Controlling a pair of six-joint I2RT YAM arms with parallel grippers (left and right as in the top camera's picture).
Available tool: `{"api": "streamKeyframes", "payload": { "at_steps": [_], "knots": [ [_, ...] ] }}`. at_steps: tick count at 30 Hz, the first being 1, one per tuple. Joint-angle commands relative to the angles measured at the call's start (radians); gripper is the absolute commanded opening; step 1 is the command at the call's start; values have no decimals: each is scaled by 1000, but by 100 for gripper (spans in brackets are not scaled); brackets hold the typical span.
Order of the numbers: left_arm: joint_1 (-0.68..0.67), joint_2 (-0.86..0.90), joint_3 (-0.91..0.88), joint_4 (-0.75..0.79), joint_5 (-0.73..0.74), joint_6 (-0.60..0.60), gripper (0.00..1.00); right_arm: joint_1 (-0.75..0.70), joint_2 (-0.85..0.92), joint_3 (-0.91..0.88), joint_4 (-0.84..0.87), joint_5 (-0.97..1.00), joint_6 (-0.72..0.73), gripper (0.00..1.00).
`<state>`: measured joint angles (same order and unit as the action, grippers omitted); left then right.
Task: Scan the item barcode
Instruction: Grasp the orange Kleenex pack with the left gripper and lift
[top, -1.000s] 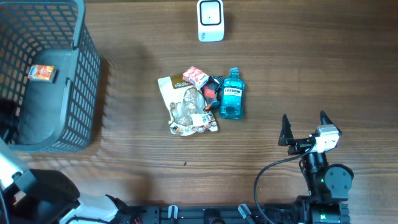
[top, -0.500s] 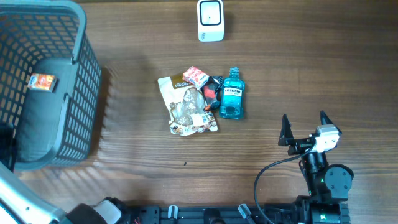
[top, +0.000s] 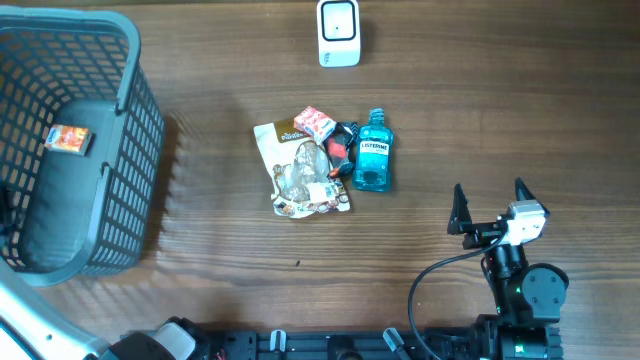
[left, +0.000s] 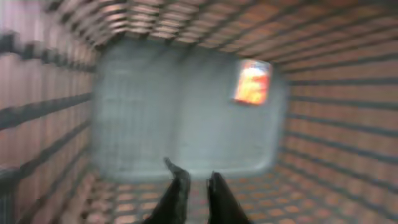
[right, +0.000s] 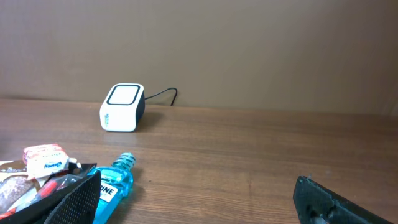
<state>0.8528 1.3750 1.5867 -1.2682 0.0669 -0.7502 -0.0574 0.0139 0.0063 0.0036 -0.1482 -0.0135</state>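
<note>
Left wrist view: left jaws hang barely parted, empty, between basket (left: 336, 124) walls. Far right of the basket, right jaws gape over bare counter (top: 560, 120).

The tabletop (top: 500, 100) is brown wood grain, matt, with barely any shine. The basket (top: 140, 150) at its left edge looks like grey moulded plastic with open mesh walls and a dull, smooth floor. By the far edge, the scanner (top: 338, 33) is glossy white plastic. The mouthwash bottle (top: 371, 160) is shiny clear blue plastic with a paper-looking label. The pouch (top: 285, 160) beside it is crinkly and glossy. Finish on the right tool (top: 489, 186) is matt black.
</note>
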Motion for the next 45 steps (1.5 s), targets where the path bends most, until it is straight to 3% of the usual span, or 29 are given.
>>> {"api": "streamKeyframes", "payload": {
  "at_steps": [1,4,5,14,24,34,45],
  "knots": [
    [-42,12,1,129,97,-12,58,4,4,-1,4,6,-10,100],
    [-109,49,1,225,93,58,95,4,4,-1,4,6,-10,100],
    [-139,71,1,253,67,66,100,4,4,-1,5,6,-10,100],
    [-279,325,1,301,-256,61,99,4,4,-1,4,6,-10,100],
    [-279,540,1,402,-251,53,98,4,4,-1,4,6,-10,100],
    [-363,617,1,530,-208,54,98,4,4,-1,5,6,-10,100],
    [-373,626,-16,540,-256,54,87,4,4,-1,5,6,-10,100]
  ]
}}
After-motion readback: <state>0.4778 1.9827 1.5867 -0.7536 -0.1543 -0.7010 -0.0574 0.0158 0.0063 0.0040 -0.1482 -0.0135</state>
